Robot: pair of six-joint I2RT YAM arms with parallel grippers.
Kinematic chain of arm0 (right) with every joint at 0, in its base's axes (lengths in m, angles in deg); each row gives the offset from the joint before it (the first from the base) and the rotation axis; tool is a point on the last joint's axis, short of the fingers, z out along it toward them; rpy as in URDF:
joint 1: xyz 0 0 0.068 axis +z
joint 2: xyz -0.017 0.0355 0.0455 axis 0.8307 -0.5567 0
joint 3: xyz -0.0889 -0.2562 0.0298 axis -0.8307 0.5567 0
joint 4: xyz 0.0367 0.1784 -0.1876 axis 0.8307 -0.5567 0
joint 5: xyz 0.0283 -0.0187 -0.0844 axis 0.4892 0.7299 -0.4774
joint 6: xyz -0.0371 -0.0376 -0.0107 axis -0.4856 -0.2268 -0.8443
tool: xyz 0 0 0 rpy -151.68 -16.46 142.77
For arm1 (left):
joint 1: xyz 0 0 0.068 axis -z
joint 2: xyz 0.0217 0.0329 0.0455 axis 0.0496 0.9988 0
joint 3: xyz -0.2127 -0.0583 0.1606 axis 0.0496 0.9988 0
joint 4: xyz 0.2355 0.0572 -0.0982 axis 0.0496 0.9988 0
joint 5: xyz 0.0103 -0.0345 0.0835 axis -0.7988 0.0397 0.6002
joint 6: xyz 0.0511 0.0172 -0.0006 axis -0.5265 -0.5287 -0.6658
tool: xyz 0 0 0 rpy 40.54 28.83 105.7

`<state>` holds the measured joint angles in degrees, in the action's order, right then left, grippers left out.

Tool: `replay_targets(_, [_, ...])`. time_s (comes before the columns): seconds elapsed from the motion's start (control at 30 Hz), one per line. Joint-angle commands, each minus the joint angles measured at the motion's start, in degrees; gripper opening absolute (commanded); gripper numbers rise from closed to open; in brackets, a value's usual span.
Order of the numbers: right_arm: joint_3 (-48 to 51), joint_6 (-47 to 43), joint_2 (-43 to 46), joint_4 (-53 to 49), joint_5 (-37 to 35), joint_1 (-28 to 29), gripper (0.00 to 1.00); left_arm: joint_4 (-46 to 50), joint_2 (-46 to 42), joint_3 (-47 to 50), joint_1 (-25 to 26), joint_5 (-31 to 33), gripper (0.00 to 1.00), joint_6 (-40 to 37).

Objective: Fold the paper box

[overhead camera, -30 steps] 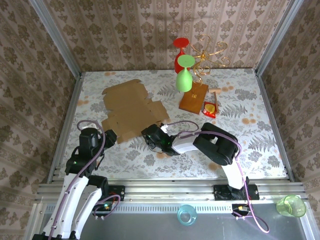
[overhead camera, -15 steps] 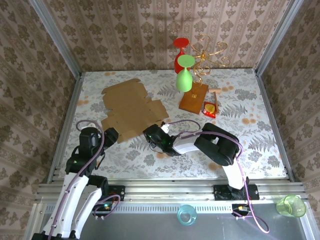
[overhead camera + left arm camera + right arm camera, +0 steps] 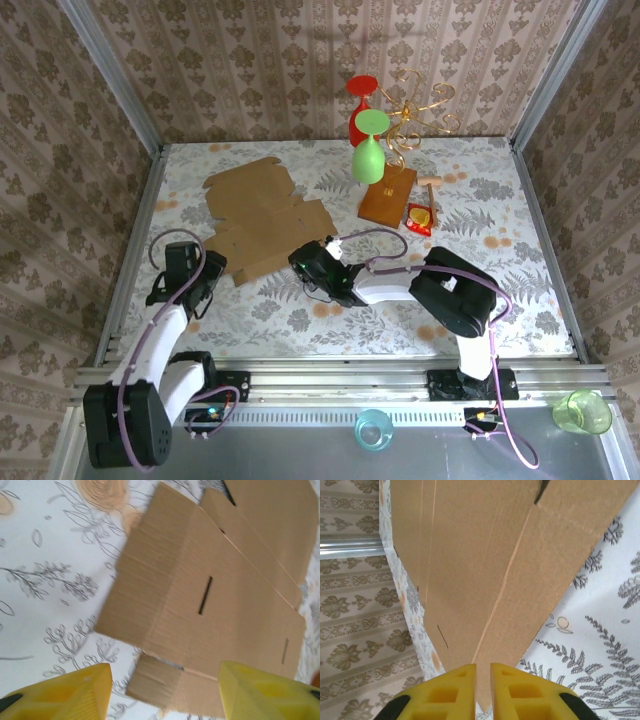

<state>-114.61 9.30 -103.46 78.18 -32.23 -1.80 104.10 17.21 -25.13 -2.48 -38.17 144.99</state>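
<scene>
You are looking at the paper box (image 3: 262, 215) lying as a flat die-cut sheet on the left half of the patterned table (image 3: 500, 290), flaps spread, its near edge pointing toward the two arms; the right gripper (image 3: 302, 262) is reaching in low at the sheet's near right corner; in the right wrist view the right gripper (image 3: 483, 680) is clenching, its yellow fingers (image 3: 455, 682) standing almost together with the thin cardboard edge (image 3: 480, 555) running down behind the narrow gap between them, so it is not grasping the paper box; the left gripper (image 3: 210, 280) is sitting just beside the sheet's near left corner; in the left wrist view the left gripper (image 3: 162, 692) is standing released, its yellow fingers (image 3: 60, 690) spread wide apart, and a small corner flap of the paper box (image 3: 210, 595) is showing between them; whether the fingers are touching the cardboard you cannot tell from here; a slot is cutting through the panel above that flap; well apart on the right, a wooden block (image 3: 387, 195) is carrying a gold wire rack (image 3: 420, 115) with a green glass (image 3: 368, 160) and a red glass (image 3: 360, 105) hanging on it; a red packet (image 3: 420, 218) is lying just beside the block.
</scene>
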Motion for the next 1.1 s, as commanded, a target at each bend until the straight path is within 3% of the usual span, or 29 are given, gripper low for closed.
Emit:
replay_targets(0.0, [-1.3,-2.17,1.53,-4.93,-1.51,-0.66,0.23,-3.38,5.85,-5.79,-3.21,0.88,0.56,-5.88])
replay_targets(0.17, [-1.6,0.48,-0.11,-3.83,1.61,-0.58,0.35,-8.18,19.98,-12.56,-9.31,-3.78,0.38,-13.94])
replay_targets(0.3, [-1.8,0.32,-0.18,-4.66,1.38,-0.66,0.39,-11.47,29.08,-19.72,-9.76,-6.27,0.3,-18.83])
replay_targets(0.43, [-2.3,0.18,-0.18,-6.41,1.66,-0.92,0.43,-14.39,37.3,-23.22,-9.4,-9.95,0.26,-17.79])
replay_targets(0.67, [-0.9,2.44,-0.36,-6.32,2.63,-1.23,0.54,-13.5,48.05,-29.13,-3.61,-7.49,0.27,-22.41])
replay_targets(1.07, [5.19,2.17,2.68,-4.88,2.4,-4.56,0.59,-10.16,46.96,-23.39,7.44,0.63,0.27,-22.16])
